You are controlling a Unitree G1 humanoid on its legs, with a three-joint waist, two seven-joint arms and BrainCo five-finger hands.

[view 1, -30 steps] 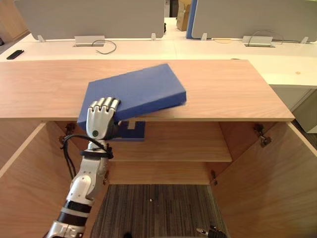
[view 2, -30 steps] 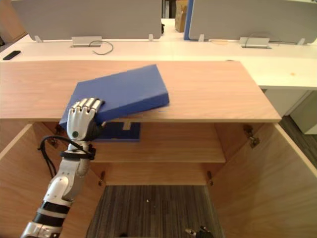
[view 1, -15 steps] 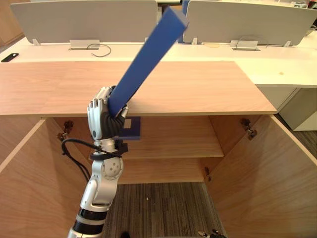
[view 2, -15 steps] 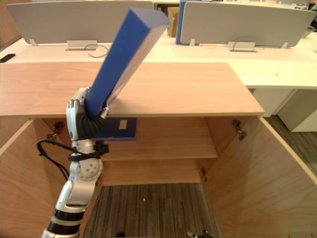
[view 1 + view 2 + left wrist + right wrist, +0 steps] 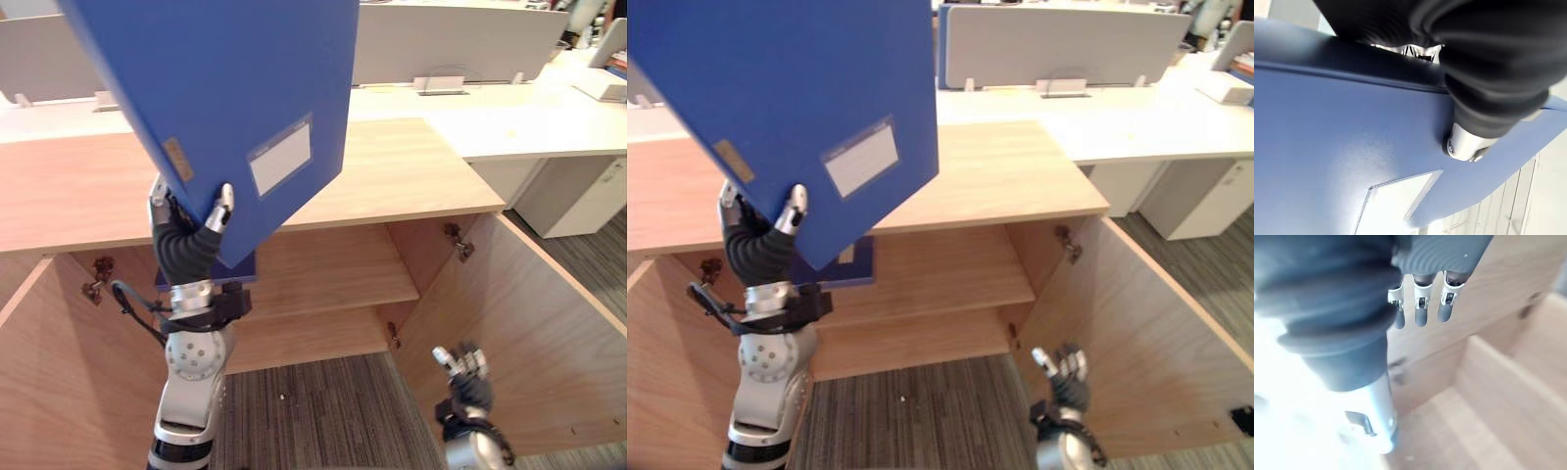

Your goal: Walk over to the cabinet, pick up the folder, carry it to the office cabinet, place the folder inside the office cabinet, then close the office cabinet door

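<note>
Blue folder (image 5: 225,88) was up above the front edge of the cabinet (image 5: 411,176), its lower corner pinched in my left hand (image 5: 186,245), my right hand (image 5: 465,367) hanging slack-fingered by the open door (image 5: 534,328); shelving it and shutting were left to do.

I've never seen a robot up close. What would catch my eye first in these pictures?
The big blue folder stands out, held high and tilted at the upper left, with its lower corner pinched in the left hand. Below it is a wooden cabinet with its doors swung open. The right hand hangs low by the right door, its fingers relaxed and empty.
</note>
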